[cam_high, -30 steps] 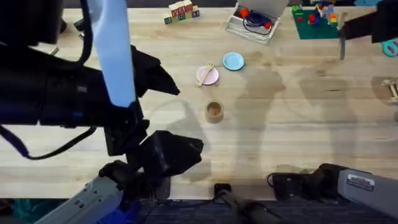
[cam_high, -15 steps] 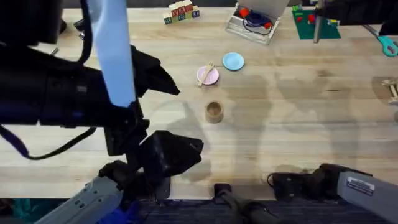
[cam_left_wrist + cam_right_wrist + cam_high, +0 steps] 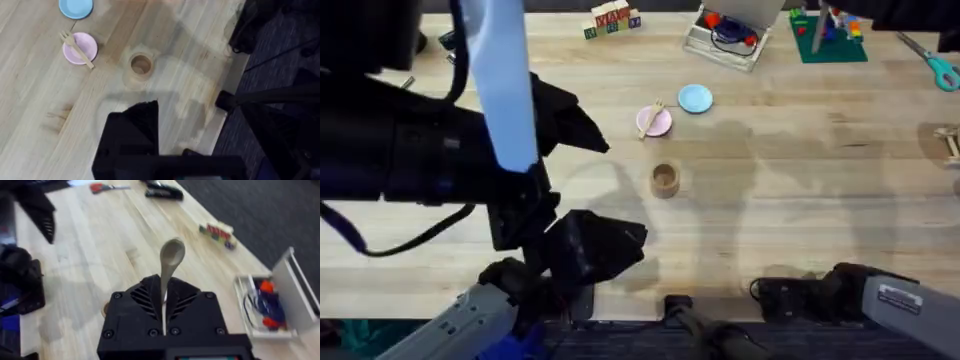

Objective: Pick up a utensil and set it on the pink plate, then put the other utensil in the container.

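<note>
Already, the small tined wooden fork [image 3: 651,113] rests across the round pink plate [image 3: 656,123]. The right gripper [image 3: 164,311] clamps the slim round-ended wooden utensil [image 3: 169,265]; the left's state is unclear. A tilted release could miss the brown cylindrical cup [image 3: 664,180].

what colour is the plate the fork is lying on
Pink plate, clearest in the left wrist view.

The table [image 3: 800,200] is made of light wood boards, and soft gray shadows lie across it. Past the table's edge the floor [image 3: 280,60] is dark gray carpet. A dark stand leg [image 3: 270,97] reaches over the table's edge.
</note>
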Controlling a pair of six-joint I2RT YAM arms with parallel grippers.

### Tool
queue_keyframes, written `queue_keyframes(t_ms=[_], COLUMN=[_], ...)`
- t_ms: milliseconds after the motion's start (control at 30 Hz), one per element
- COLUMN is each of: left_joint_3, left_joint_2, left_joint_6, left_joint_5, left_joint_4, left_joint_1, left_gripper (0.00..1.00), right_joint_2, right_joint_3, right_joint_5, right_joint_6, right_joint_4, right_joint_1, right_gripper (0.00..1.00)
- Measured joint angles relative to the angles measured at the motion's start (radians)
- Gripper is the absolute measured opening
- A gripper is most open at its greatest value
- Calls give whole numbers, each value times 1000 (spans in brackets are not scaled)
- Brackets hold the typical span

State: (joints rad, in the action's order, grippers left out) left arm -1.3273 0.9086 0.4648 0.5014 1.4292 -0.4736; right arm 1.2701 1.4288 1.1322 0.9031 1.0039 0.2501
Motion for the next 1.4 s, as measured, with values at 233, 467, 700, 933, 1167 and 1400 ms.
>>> queue_keyframes(t_ms=[233, 467, 700, 933, 1167, 1400], left_joint_3=[0, 0, 0, 0, 0, 0], left_joint_2=[0, 0, 0, 0, 0, 0], left_joint_6=[0, 0, 0, 0, 0, 0], left_joint_5=[-1, -1, -1, -1, -1, -2], left_joint_4=[0, 0, 3, 33, 71, 71], left_joint_1=[0, 0, 0, 0, 0, 0], left_gripper=[993, 993, 994, 993, 993, 993], right_joint_2=[31, 113, 155, 167, 230, 287], right_joint_3=[1, 1, 1, 1, 1, 1], right_joint_5=[177, 285, 296, 297, 285, 276], right_joint_6=[148, 285, 510, 638, 724, 782], right_joint_4=[53, 187, 370, 391, 404, 451], right_joint_1=[0, -1, -58, -162, -255, -318], right_gripper=[30, 30, 30, 30, 30, 30])
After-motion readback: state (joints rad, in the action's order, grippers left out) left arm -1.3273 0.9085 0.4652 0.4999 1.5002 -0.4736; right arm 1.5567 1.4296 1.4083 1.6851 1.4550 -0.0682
